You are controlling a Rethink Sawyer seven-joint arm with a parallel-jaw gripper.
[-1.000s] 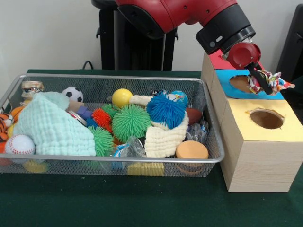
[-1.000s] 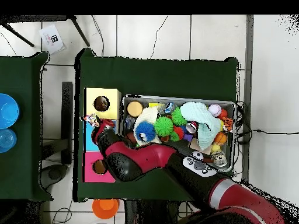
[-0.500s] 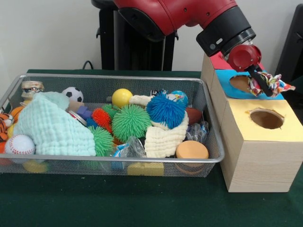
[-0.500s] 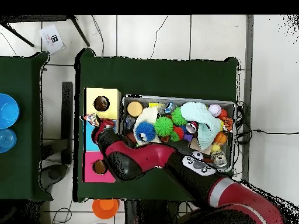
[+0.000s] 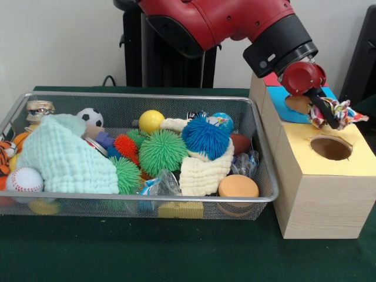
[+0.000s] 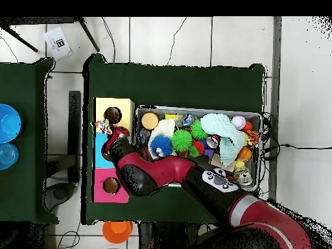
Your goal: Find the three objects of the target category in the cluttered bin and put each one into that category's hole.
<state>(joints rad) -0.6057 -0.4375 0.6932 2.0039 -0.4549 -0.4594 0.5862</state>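
gripper: gripper [image 5: 327,111] clamped on multicoloured rag toy [image 5: 339,113]
toy: above wooden box [image 5: 320,194], between blue hole [image 5: 296,103] and yellow hole [image 5: 331,148]
around: wire bin [image 5: 265,194] beside box, crowded with spiky balls [image 5: 161,151] and cloths [image 5: 64,157]
room: box top open

The arm [image 5: 235,23] hides part of the blue hole [image 5: 296,104]; the tiger toy [image 5: 4,154] is cut off.
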